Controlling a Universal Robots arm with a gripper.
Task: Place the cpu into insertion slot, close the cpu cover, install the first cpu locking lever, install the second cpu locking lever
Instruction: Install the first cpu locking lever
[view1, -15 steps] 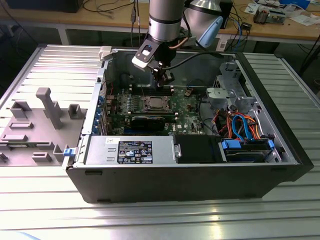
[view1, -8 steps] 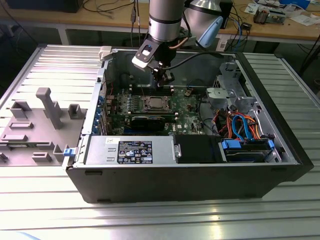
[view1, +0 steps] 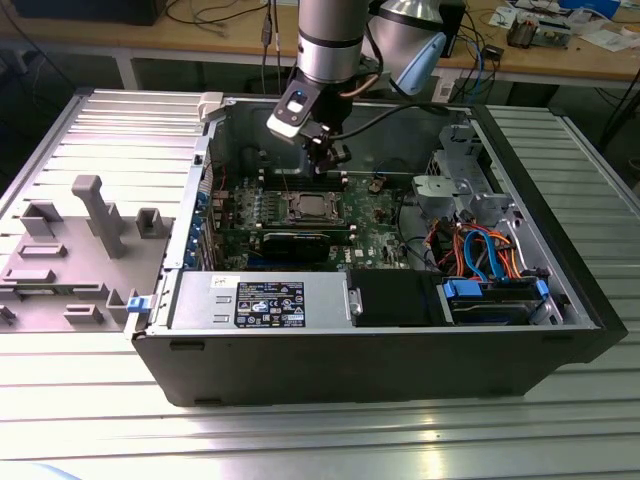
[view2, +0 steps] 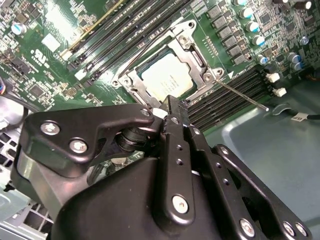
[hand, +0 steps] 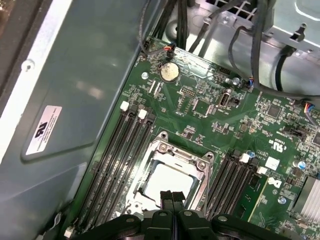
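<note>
End effector (hand: 170, 197) is clenched, its two fingertips pressed together with nothing between them. I see it hanging just over the near edge of the one cpu (hand: 167, 181). The cpu lies in the insertion slot (view1: 292, 212) under one closed cpu cover (hand: 159, 150). One thin lever (view2: 245, 96) juts out sideways.

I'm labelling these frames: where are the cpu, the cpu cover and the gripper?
cpu (view2: 167, 77): second wrist view, middle of silver top.
cpu cover (hand: 182, 151): first wrist view, frame bar.
gripper (hand: 171, 196): first wrist view, between fingertips.
</note>
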